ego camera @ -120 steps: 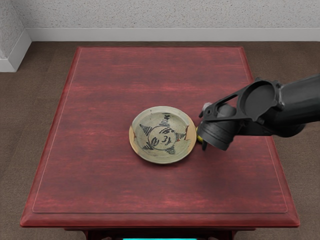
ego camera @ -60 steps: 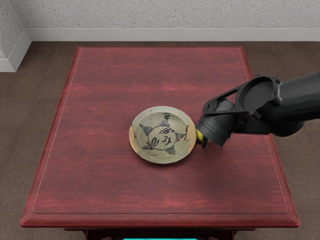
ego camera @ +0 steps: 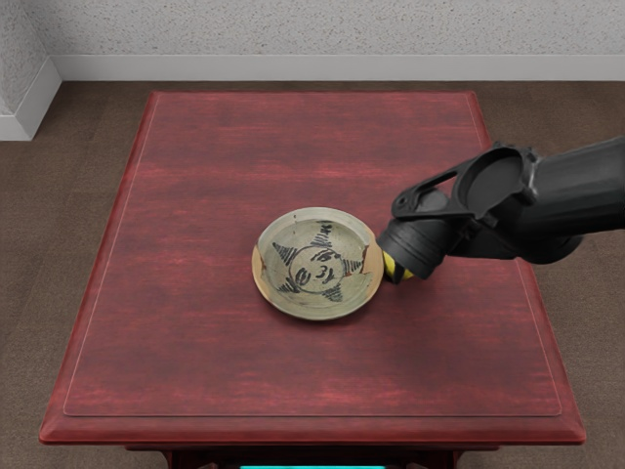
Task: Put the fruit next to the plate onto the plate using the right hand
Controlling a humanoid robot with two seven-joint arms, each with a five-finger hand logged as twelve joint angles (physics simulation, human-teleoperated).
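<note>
round shallow plate (ego camera: 317, 264), glazed pale grey-green, dark brushed star motif, worn ochre rim; sits near centre of the dark red wood-grain table (ego camera: 195, 195). right arm (ego camera: 566, 200) matte black, smooth cylindrical segments, enters from the right. right hand (ego camera: 404, 256) mostly hidden under the wrist cuff; cannot tell whether it is closed or holding. fruit (ego camera: 395, 268): only a yellow sliver shows, just beside the plate's right rim, under the hand; resting or lifted unclear.
</note>
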